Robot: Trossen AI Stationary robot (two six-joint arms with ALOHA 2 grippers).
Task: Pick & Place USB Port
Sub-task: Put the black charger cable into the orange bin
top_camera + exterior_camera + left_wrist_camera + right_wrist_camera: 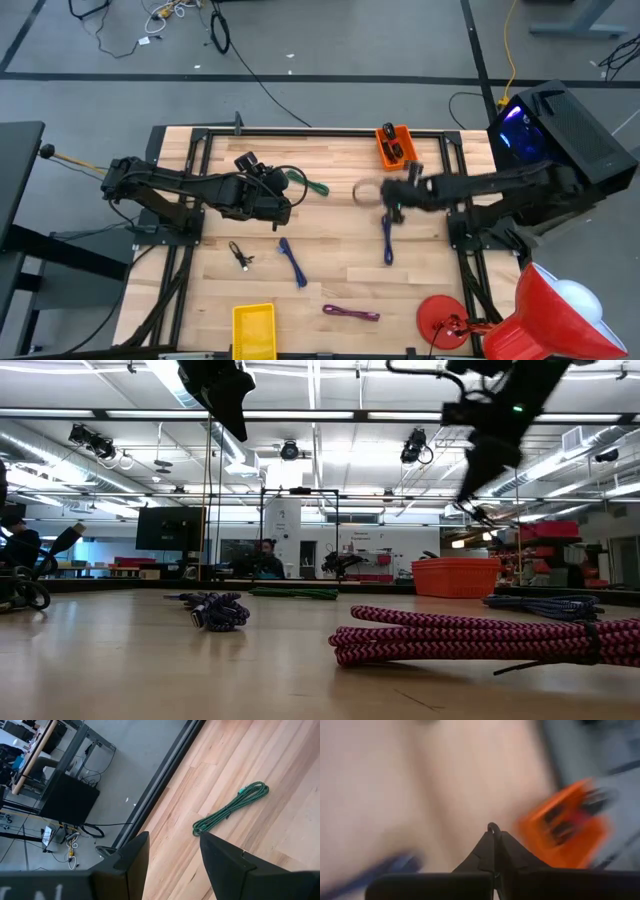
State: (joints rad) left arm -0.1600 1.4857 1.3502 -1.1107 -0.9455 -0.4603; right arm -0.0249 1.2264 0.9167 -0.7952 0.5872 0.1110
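Note:
Bundled cables lie flat on the wooden table: a green one (305, 184) (232, 806), two blue ones (387, 242) (292, 262), a black one (238, 254) and a purple one (350, 313) (480, 640). A USB port on its own is too small to make out. My left gripper (281, 203) (172, 847) hovers open over the table's left middle, just short of the green cable, with nothing between its fingers. My right gripper (388, 200) (494, 837) is shut and raised above the far end of the right blue cable, with a thin loop between its fingers.
An orange bin (396, 146) (455, 576) holding dark items stands at the far right edge. A yellow bin (253, 330) sits at the near edge, and a red stand (444, 321) at the near right. Black frame rails (195, 180) run along both table sides.

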